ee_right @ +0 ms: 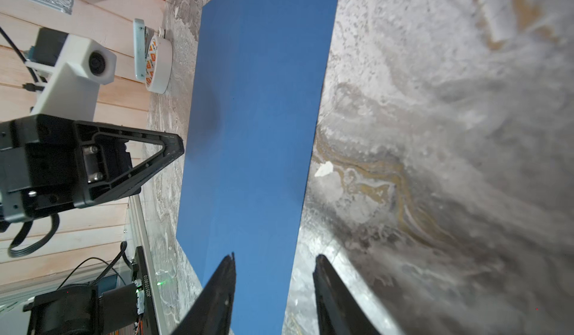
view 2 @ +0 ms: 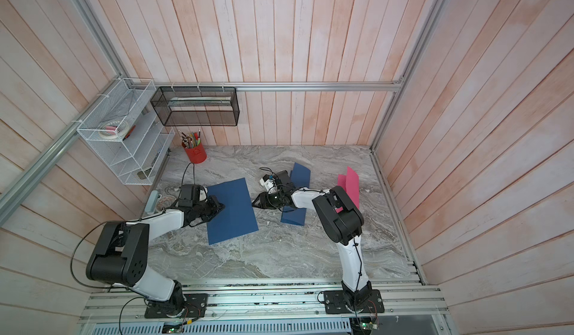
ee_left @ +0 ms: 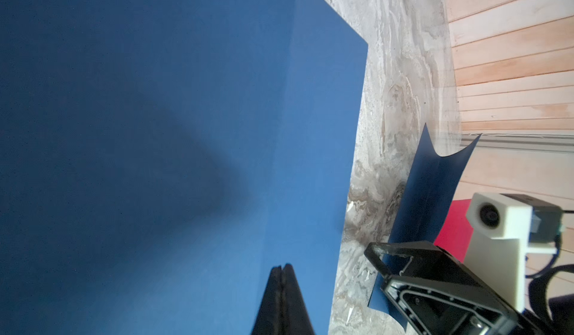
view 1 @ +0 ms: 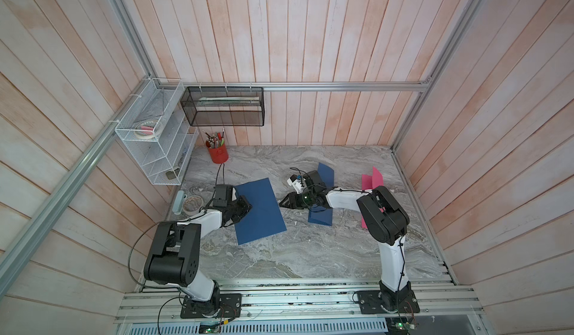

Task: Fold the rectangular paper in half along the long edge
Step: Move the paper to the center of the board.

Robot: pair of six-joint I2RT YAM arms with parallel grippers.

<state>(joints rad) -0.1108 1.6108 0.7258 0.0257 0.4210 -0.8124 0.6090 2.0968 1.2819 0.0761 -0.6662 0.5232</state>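
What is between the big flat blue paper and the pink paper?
In both top views, the right gripper and a folded blue paper lie between the flat blue paper and pink paper.

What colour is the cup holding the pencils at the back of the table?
The cup is red, clearest in a top view.

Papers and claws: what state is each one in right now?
Large blue paper: flat, unfolded.
Left claw: shut over that paper, well in from its left long edge; whether it grips the paper is unclear.
Right claw: open, at the opposite long edge.
Small blue paper: folded, flaps standing apart.
Pink paper: folded, flaps standing apart.
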